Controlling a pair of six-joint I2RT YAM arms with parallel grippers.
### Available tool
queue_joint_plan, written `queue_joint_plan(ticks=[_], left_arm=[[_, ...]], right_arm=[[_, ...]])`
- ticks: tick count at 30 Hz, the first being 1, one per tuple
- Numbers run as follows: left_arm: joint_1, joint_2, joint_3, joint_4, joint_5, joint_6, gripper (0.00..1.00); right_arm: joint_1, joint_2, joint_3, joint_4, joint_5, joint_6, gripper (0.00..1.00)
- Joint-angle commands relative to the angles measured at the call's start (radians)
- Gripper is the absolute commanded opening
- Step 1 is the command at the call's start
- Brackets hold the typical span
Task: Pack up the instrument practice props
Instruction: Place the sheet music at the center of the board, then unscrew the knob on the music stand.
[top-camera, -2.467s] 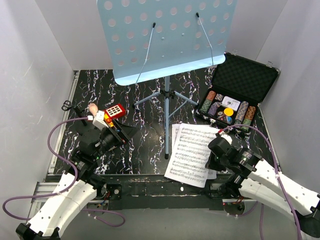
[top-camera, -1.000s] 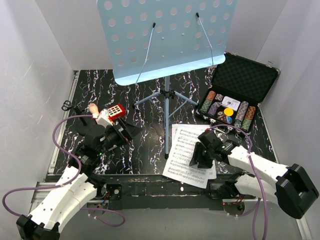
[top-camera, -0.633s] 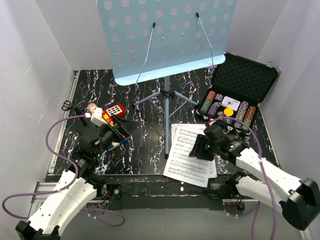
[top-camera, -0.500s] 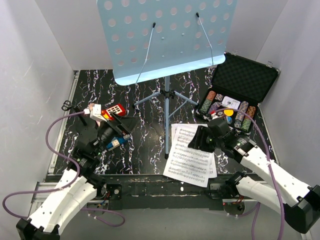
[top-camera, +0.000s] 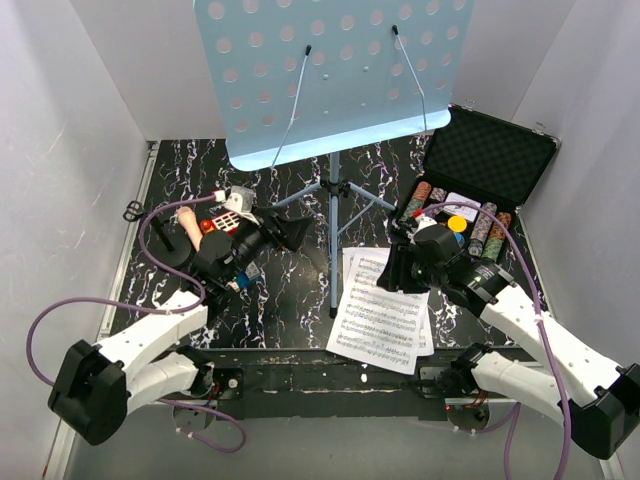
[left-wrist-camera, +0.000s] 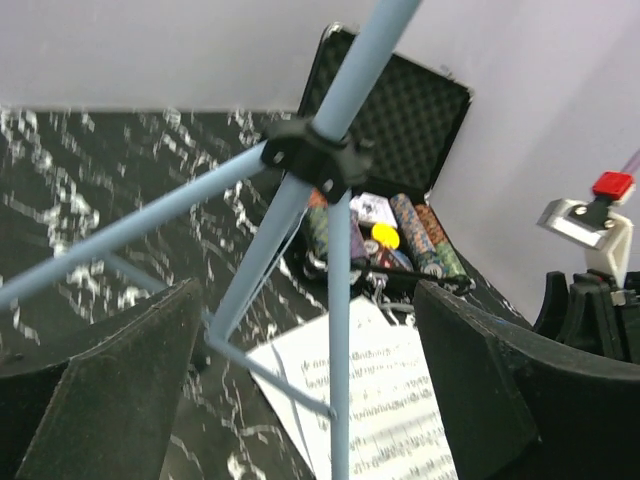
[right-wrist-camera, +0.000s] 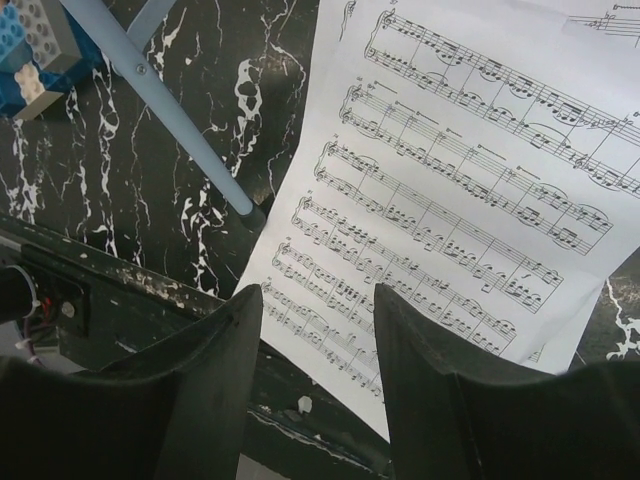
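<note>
**Blue stand upright, both pincers open near it**

Overhead, I see the music stand (top-camera: 335, 80) upright at the middle of the table (top-camera: 290, 300). Its pole is vertical and its holed desk faces the near edge. One tripod leg runs straight toward me and ends just beside the left edge of the sheet music (top-camera: 385, 310). The pages lie flat right of that leg, long axis near-to-far and skewed a little. The microphone (top-camera: 186, 215) stands at the far left, close to the red toy box; I cannot tell its lean.

My left pincer (top-camera: 290, 235) points right at the pole and stops short of it. Its wrist camera shows what the overhead cannot: the black hub where the legs meet, framed between the pads of the left pincer (left-wrist-camera: 310, 400), which gape wide. Past the stand (left-wrist-camera: 338, 330) that view catches the pages (left-wrist-camera: 390, 400) and the open case of poker chips (left-wrist-camera: 400, 110).

The right pincer (top-camera: 395, 270) hangs over the pages' far part. In its own view the right pincer (right-wrist-camera: 315, 400) is partly open, and the print (right-wrist-camera: 460, 220) is readable. The tips are clear of the paper.
</note>
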Motion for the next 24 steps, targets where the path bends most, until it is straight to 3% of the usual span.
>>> queue_joint_plan(ticks=[1, 12, 20, 24], left_arm=[[-0.031, 0.068, 0.004, 0.291, 0.024, 0.179, 0.86], [-0.083, 0.381, 0.058, 0.718, -0.014, 0.328, 0.82], [-0.091, 0.413, 0.127, 0.776, -0.055, 0.314, 0.82], [-0.091, 0.447, 0.199, 0.726, -0.026, 0.321, 0.82]], right_arm=[[0.000, 0.020, 0.039, 0.041, 0.006, -0.055, 0.57], [-0.003, 0.016, 0.013, 0.080, -0.020, -0.036, 0.57], [-0.003, 0.011, -0.003, 0.087, -0.020, -0.025, 0.57], [-0.003, 0.020, 0.000, 0.090, -0.020, -0.026, 0.57]])
